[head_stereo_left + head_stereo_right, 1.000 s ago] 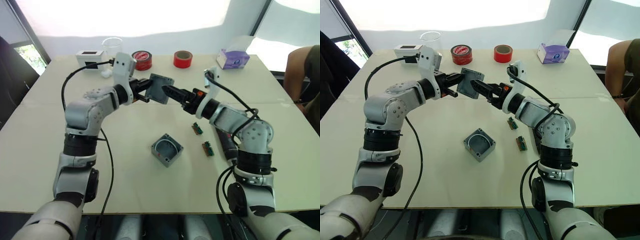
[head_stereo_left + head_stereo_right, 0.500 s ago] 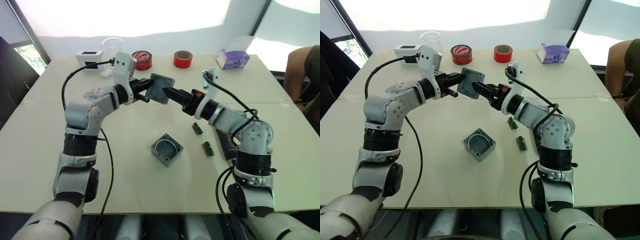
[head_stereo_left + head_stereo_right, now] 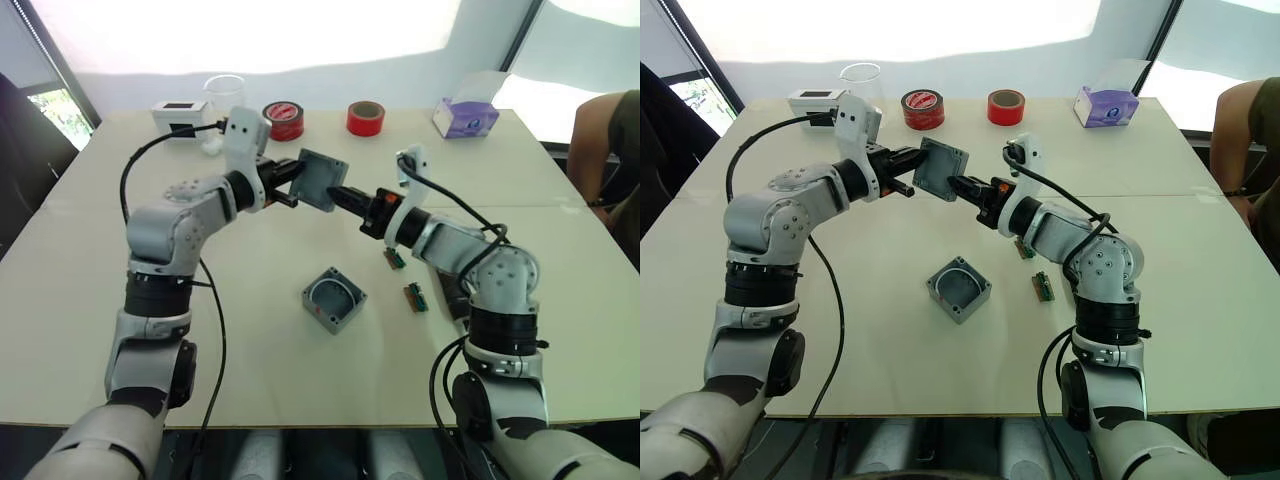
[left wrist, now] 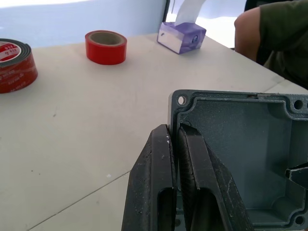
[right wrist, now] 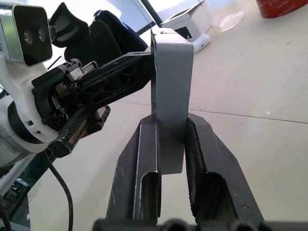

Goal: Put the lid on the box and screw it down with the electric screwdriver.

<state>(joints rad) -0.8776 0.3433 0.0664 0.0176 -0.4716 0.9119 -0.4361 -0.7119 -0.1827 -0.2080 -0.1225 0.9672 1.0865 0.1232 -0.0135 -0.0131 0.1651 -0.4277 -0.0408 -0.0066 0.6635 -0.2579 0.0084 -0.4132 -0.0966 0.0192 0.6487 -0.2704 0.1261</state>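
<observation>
The lid, a grey square plate with corner holes, hangs tilted above the table's middle, gripped from both sides. My left gripper is shut on its left rim. My right gripper is shut on the opposite edge, with a finger pressed against each face. The box, grey and open-topped, rests on the table below and in front of the lid, apart from both grippers. The electric screwdriver, black with red markings, lies on the table, mostly hidden behind my right forearm.
Two small circuit strips lie right of the box. Along the far edge stand a white box, a clear cup, two red tape rolls and a purple tissue box. A person's arm shows at far right.
My right gripper has moved in toward the lid and closed from wide open onto its edge. The left gripper has kept the lid in about the same place.
</observation>
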